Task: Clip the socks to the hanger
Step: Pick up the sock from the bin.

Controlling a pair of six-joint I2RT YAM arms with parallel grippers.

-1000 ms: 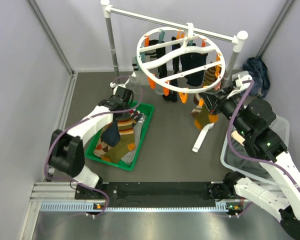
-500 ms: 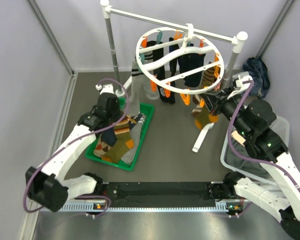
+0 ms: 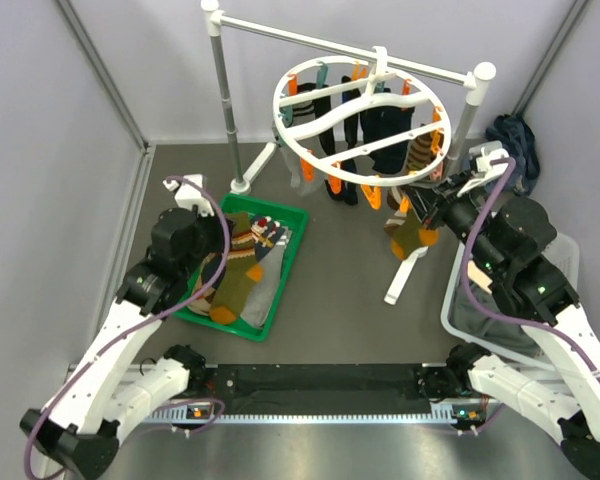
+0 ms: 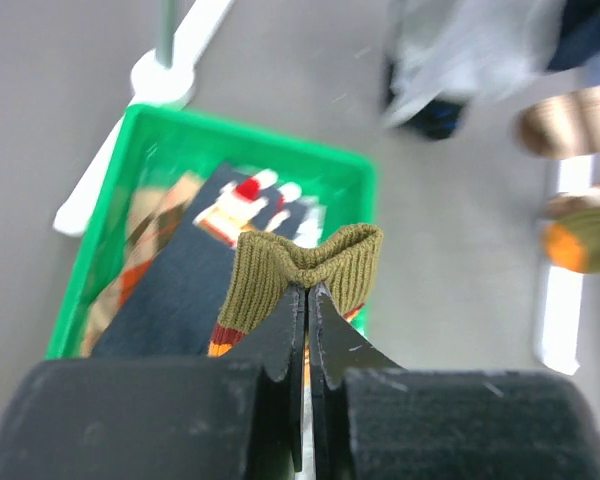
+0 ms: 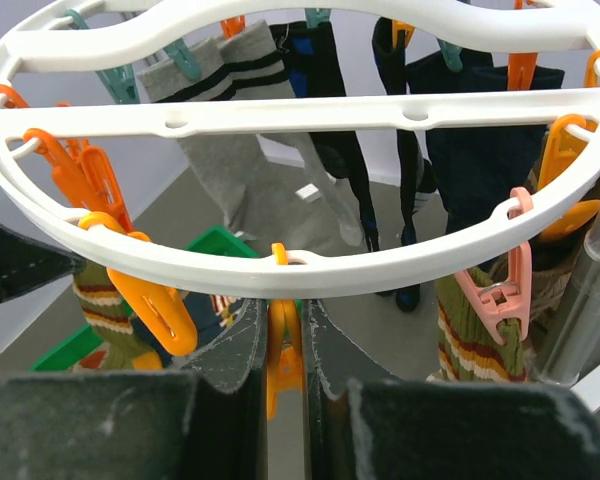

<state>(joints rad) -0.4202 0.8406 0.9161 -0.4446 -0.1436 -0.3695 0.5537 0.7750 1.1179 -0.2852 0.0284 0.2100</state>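
Note:
The white ring hanger (image 3: 281, 101) with orange clips hangs from the rail and carries several socks: grey with bands (image 5: 242, 70), dark navy (image 5: 480, 150) and striped olive (image 5: 477, 330). My right gripper (image 3: 427, 206) is at its near rim (image 5: 180, 262), shut on an orange clip (image 5: 284, 345) that hangs below the rim. My left gripper (image 3: 217, 258) is over the green tray, shut on the ribbed cuff of an olive sock (image 4: 305, 258) with red and orange stripes; the rest of that sock (image 3: 238, 284) hangs down into the tray. Argyle and navy socks (image 4: 185, 285) lie in the tray.
The green tray (image 3: 292, 262) sits left of centre on the floor. The rail stand's post (image 3: 221, 85) and white foot (image 3: 404, 276) stand just behind it. A white basket (image 3: 565, 252) and a blue-grey cloth bundle (image 3: 514, 140) are at the right.
My left arm has risen, holding the olive sock's cuff over the tray. My right gripper stays at the clip.

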